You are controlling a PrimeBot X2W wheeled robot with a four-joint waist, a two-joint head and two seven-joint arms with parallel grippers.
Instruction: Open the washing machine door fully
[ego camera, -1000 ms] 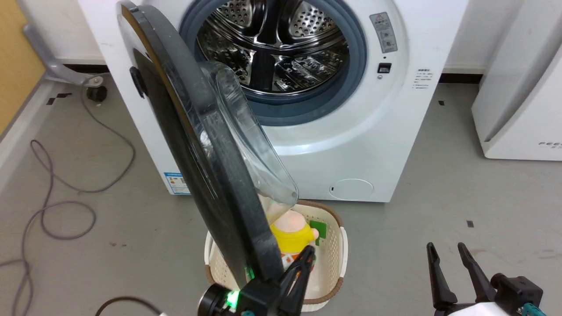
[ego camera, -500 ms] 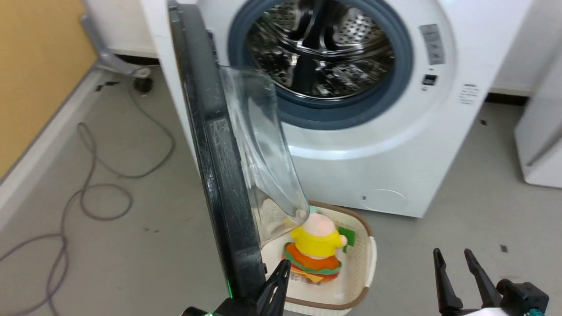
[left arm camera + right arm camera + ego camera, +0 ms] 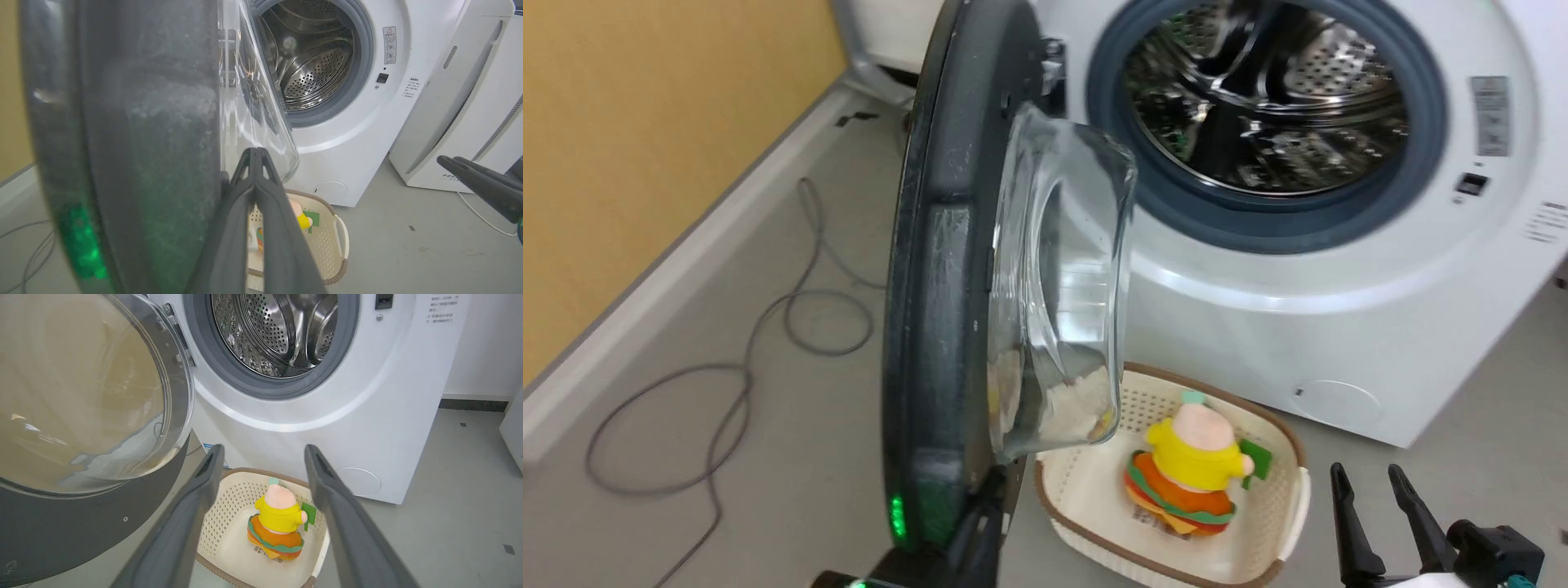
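At left, the washing machine door (image 3: pixel 939 269) is standing edge-on to us, swung well out from the washing machine (image 3: pixel 1339 327) but not fully back. We are holding our left gripper (image 3: pixel 255 153) pinched closed and empty at its inner rim, probably to push it wider. The basket (image 3: pixel 1086 498) with the plush toy (image 3: pixel 1188 474) is sitting just beside. Our right gripper (image 3: pixel 263 448) is hanging spread apart, empty, clear of the swing.

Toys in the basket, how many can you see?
1: the yellow-and-orange plush toy in the cream basket before the washing machine; others may hide beneath it.
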